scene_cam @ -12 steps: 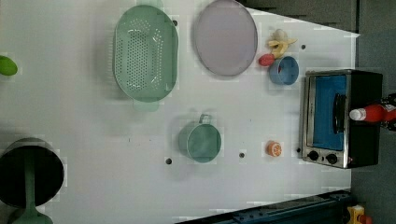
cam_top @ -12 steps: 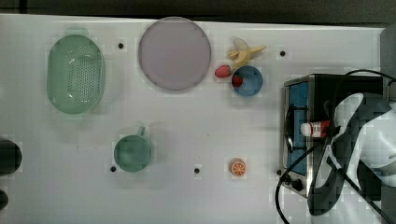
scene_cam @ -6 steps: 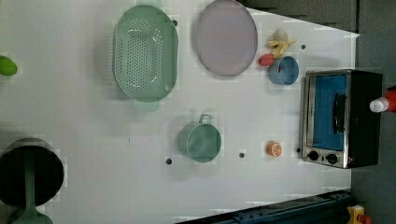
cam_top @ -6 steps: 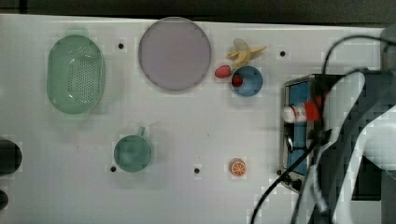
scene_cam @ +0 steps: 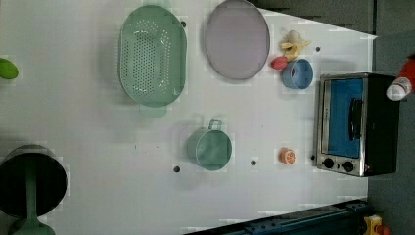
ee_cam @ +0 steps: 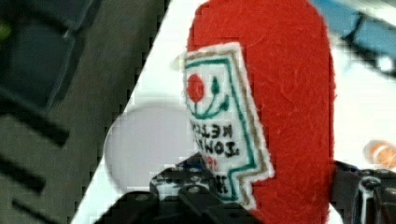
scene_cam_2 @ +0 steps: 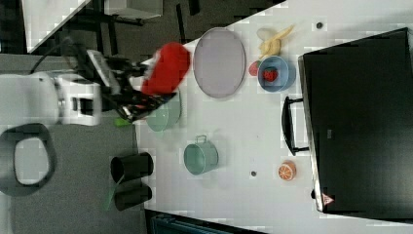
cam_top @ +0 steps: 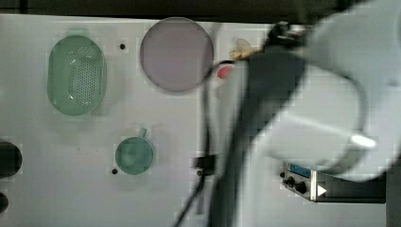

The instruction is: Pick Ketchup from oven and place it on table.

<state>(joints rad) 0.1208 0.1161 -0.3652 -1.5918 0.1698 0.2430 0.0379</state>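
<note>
Item 1, my gripper (ee_cam: 261,205): closed on the Ketchup (ee_cam: 275,107); the dark fingers (ee_cam: 196,198) clasp the bottle's lower end in the wrist view, so its label faces the wrist camera. In the right view, gripper and bottle sit at upper left of the frame, carried clear of everything else, which I judge to be the transfer leg between oven and set-down.

Item 2, Ketchup: a red felt-like body with a white label edged in green. In the left view its white cap and red body show at the right edge, just above the oven (scene_cam: 357,122), apart from it.

Item 3, oven: door closed, handle facing the open table; lower right of the top view, partly behind my arm.

Item 4, table (scene_cam: 88,147): white, dotted with dark holes. Bare stretches lie around the green mug (scene_cam: 209,148), likely the easiest landing spot.

Item 5, neighbours to avoid: green colander (scene_cam: 152,54), grey plate (scene_cam: 237,39), blue bowl (scene_cam: 297,74), orange slice (scene_cam: 287,156).
</note>
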